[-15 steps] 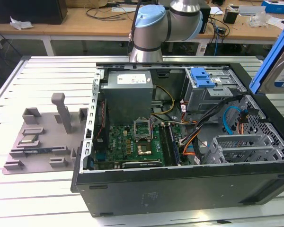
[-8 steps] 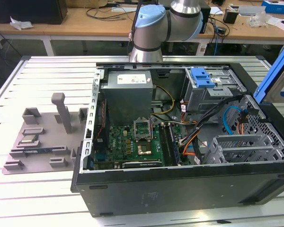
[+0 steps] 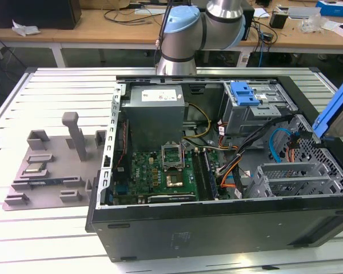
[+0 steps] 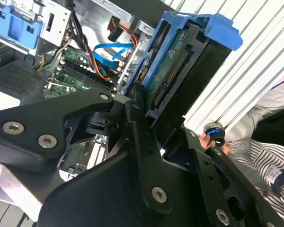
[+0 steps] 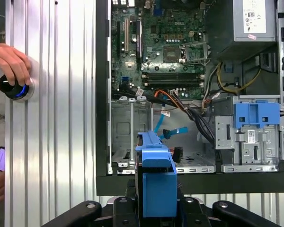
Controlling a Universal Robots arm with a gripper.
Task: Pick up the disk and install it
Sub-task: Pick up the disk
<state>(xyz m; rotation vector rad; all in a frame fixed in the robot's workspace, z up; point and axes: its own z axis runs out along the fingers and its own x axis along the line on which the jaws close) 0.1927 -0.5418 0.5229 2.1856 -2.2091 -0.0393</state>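
My gripper (image 4: 149, 111) is shut on the disk (image 4: 180, 71), a flat drive framed by blue plastic rails, with its connector edge and green board facing the second wrist view. In the first wrist view the disk (image 5: 156, 182) stands edge-on between the black fingers (image 5: 132, 203), over the rim of the open computer case (image 5: 102, 94). It is in line with the empty grey drive cage (image 5: 130, 135). A blue edge of the disk (image 3: 337, 105) hangs above the case's right end in the exterior view, past the drive cage (image 3: 297, 177).
Inside the case are the motherboard (image 3: 160, 171), a grey power supply box (image 3: 154, 111), bundled cables (image 3: 240, 154) and a blue ridged tab (image 3: 244, 94). A grey fixture (image 3: 51, 165) lies on the exterior view's left. A person's hand (image 5: 12, 64) rests on a blue-lit knob (image 5: 14, 89) beside the case.
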